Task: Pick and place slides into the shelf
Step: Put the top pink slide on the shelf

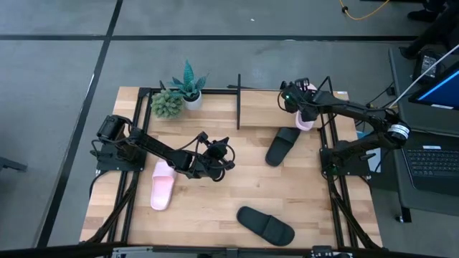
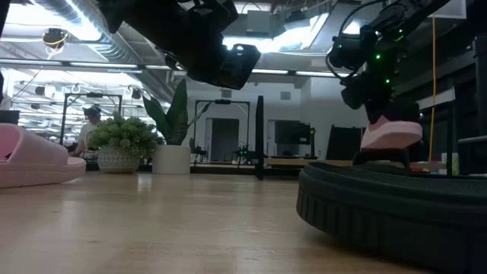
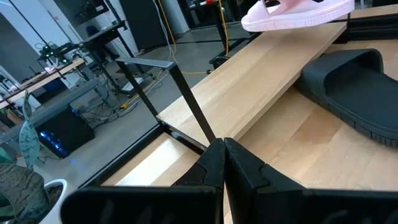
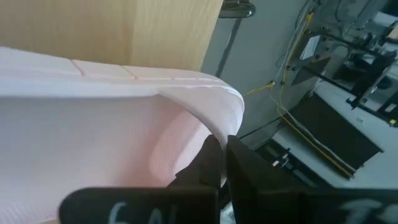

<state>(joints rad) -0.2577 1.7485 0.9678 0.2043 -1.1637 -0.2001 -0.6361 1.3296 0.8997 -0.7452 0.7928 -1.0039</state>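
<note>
My right gripper (image 1: 299,112) is shut on a pale pink slide (image 2: 392,134) and holds it in the air over the far right end of the shelf (image 3: 273,68), a light wood board in thin black rods (image 1: 239,104). A black slide (image 1: 282,145) lies on the table just in front of the shelf. A second black slide (image 1: 267,226) lies near the front edge, and another pink slide (image 1: 163,185) lies at the left. My left gripper (image 1: 224,162) hovers shut and empty above the table's middle. My right gripper pinches the pink slide's wide strap at its edge (image 4: 231,118) between its two fingers (image 4: 245,171). The fingers slant down at it from the table's right side. The slide hangs below them, sole roughly level, lifted clear of the shelf board.
Two potted plants (image 1: 188,89) (image 1: 166,104) stand at the far edge, left of the shelf. Black arm mounting frames (image 1: 333,179) run along both sides of the table. Bare wood lies between the left gripper and the front black slide.
</note>
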